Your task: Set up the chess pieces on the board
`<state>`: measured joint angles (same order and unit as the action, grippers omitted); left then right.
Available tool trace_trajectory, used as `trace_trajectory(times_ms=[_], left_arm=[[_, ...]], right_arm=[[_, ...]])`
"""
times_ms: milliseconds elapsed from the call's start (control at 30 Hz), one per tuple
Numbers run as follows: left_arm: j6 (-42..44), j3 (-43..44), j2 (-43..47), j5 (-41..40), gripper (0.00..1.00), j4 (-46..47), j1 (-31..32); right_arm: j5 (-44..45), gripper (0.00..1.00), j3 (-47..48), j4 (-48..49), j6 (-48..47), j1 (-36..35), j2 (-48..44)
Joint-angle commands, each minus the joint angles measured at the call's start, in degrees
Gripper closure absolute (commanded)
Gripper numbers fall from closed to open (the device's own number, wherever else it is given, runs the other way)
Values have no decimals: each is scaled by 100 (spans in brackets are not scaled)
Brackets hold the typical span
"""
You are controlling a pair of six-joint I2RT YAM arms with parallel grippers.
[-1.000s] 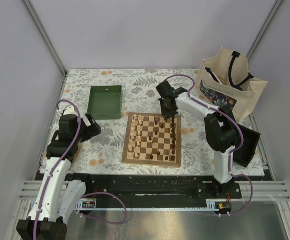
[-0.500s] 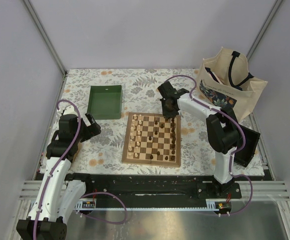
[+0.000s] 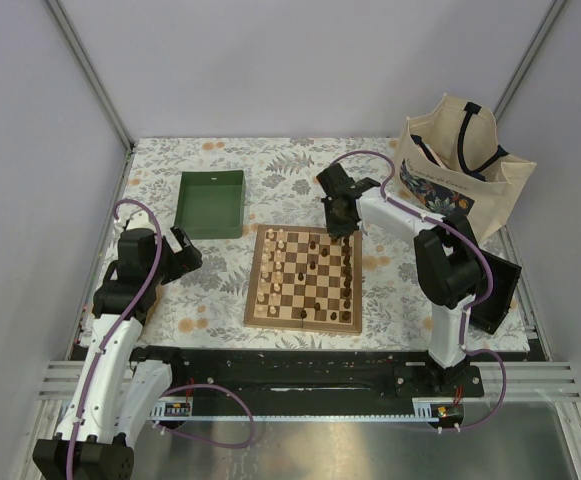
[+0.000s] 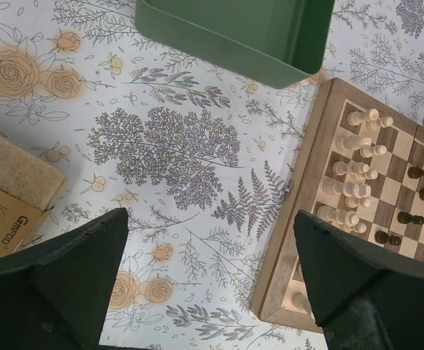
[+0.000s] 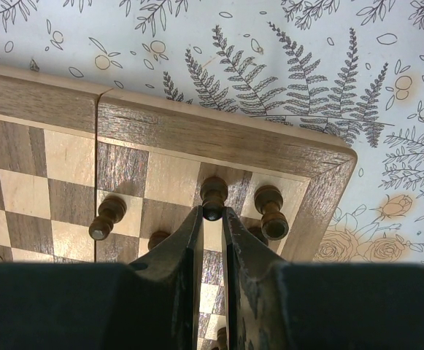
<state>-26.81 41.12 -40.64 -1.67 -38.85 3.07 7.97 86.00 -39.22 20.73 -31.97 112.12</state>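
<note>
The board (image 3: 304, 321) lies mid-table with pale chess pieces (image 3: 273, 268) along its left side and dark chess pieces (image 3: 347, 272) along its right. My right gripper (image 3: 340, 222) hangs over the far right corner. In the right wrist view it (image 5: 212, 213) is shut on the head of a dark piece (image 5: 213, 191) that stands upright in the edge row, beside another dark piece (image 5: 270, 210). My left gripper (image 4: 210, 222) stands open above the floral cloth, left of the board (image 4: 310, 240), holding nothing.
A green tray (image 3: 212, 203) sits far left of the board. A cream tote bag (image 3: 460, 165) stands at the far right, with a black object (image 3: 495, 290) near the right edge. A cardboard pack (image 4: 7, 211) lies by my left gripper.
My right gripper has shifted slightly right at the board's far edge, still shut on the dark piece. The left arm has not moved.
</note>
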Motion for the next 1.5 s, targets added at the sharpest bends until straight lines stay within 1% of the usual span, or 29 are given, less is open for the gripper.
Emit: trace_trajectory(times_ms=[0, 433, 533, 733, 1000, 1333, 1467], left_arm=[[35, 71, -14, 71, 1, 299, -26], [27, 80, -31, 79, 1, 299, -26], [27, 80, -5, 71, 1, 299, -26], [26, 80, -23, 79, 1, 299, -26], [27, 80, -14, 88, 1, 308, -26], [26, 80, -5, 88, 1, 308, -26], [26, 80, -14, 88, 1, 308, -26]], right_arm=[[135, 83, -74, 29, -52, 76, -304], [21, 81, -109, 90, -52, 103, -269], [-23, 78, -101, 81, -69, 103, -260], [-216, 67, -22, 73, -139, 103, -287], [-497, 60, 189, 55, -324, 94, -453], [-340, 57, -144, 231, -254, 15, -1016], [-532, 57, -302, 266, -166, -99, -1174]])
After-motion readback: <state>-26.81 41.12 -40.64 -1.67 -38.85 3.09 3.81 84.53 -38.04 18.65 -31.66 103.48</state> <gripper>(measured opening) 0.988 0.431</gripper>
